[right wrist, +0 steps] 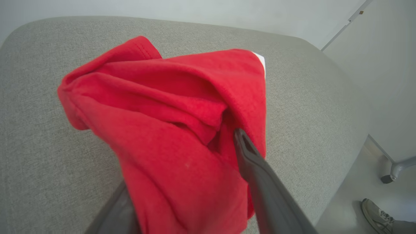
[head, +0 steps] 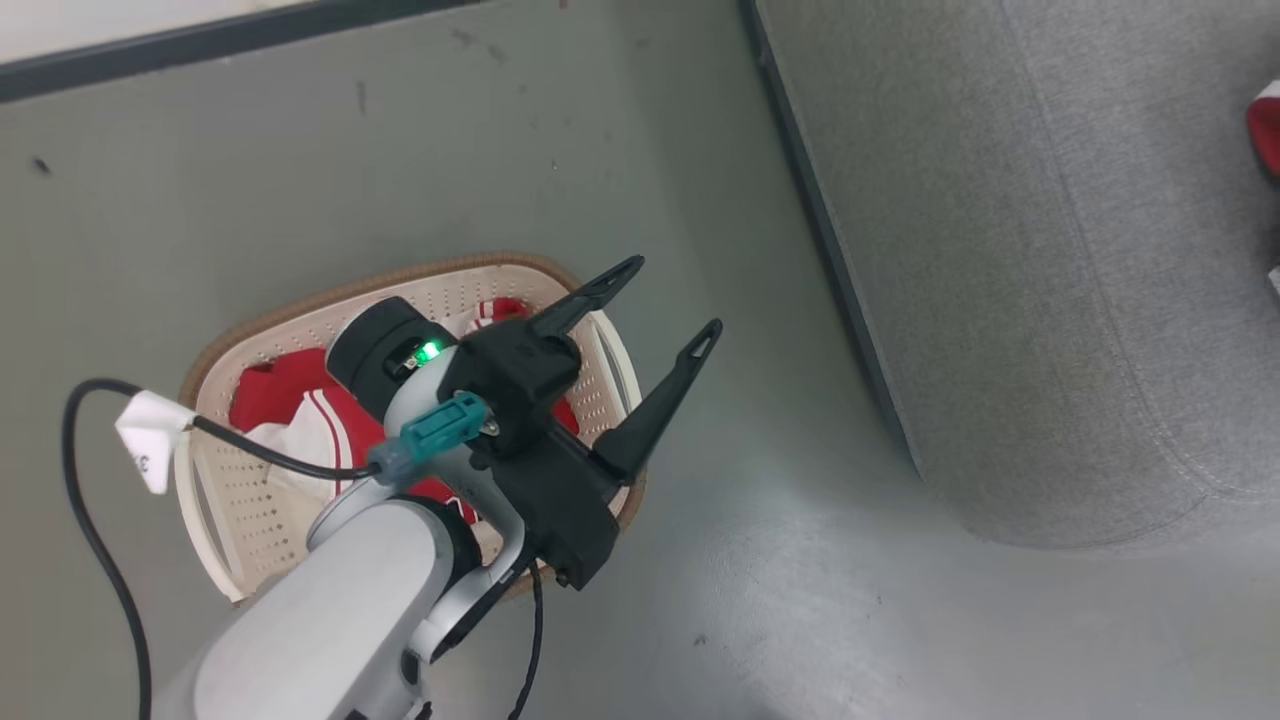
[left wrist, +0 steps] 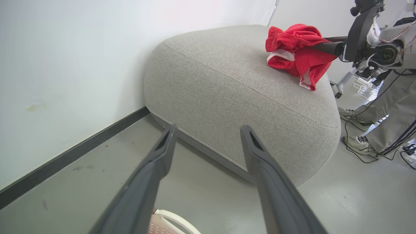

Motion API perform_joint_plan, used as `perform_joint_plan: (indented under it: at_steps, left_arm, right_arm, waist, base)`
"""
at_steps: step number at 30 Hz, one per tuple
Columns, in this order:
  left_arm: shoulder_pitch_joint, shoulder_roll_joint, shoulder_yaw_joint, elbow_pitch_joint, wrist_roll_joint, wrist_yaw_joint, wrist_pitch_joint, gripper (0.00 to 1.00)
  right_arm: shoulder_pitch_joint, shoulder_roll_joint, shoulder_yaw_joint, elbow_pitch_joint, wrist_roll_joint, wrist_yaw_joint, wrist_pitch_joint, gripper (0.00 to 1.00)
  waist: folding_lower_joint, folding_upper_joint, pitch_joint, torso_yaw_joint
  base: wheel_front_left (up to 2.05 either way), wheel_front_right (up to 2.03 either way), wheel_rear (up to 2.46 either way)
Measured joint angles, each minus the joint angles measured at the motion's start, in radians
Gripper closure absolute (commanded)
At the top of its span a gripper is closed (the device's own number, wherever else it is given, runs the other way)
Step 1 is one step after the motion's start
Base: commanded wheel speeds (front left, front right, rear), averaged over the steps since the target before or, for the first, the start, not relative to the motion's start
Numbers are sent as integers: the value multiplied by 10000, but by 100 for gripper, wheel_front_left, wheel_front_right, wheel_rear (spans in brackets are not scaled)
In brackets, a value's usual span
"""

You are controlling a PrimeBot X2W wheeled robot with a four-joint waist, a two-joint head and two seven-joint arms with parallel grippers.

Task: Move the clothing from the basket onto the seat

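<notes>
Judging by where the cloth lay, you were at the drop-off of one piece, with another pick to come. Your right gripper [right wrist: 198, 136] hung over the seat [head: 1000, 250] with one red garment [right wrist: 156, 123] bunched across its fingers. One finger [right wrist: 253, 169] stood well off centre and the root of the other showed at the opposite side, so the jaws read as spread, with the cloth draped between them and not pinched. In the left wrist view the bundle's lower folds seemed to rest on the cushion under that gripper.

Your left gripper [head: 673, 295] was released and empty, fingers wide, hovering over the basket [head: 300, 305] with its tips pointing past the rim toward the seat. Below its wrist, inside the basket, lay the second garment [head: 275, 390], red with white striped trim.

The next move, as I judged it, called for drawing the right gripper back along its own fingers so the cloth slid off onto the seat. The left wrist then needed tipping down until the tips faced the bundle beneath before closing.

The right gripper's other fingertip was buried in fabric. Your left arm covered the middle of the basket, so you could not tell how much cloth was there. No lettering could be made out. Beyond the right gripper, a person's shoe [left wrist: 357, 144] stood beside the seat, the legs cropped.
</notes>
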Motion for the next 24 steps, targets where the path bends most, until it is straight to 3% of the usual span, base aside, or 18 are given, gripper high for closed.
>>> perform_joint_plan:
  at_steps: [11,24]
  left_arm:
    - [588,174,456,410,-330,111,-570,0]
    - [1686,288,1028,1007,-869,293,-1567,0]
  right_arm:
    - [738,-113,201,98,-52,234,-217,0]
    - [1715,-111,456,-1262,-297,276,-667,0]
  waist:
    - [0,0,-811,-94]
    - [-1,0,-2300,50]
  base:
    - [0,0,0]
    - [0,0,0]
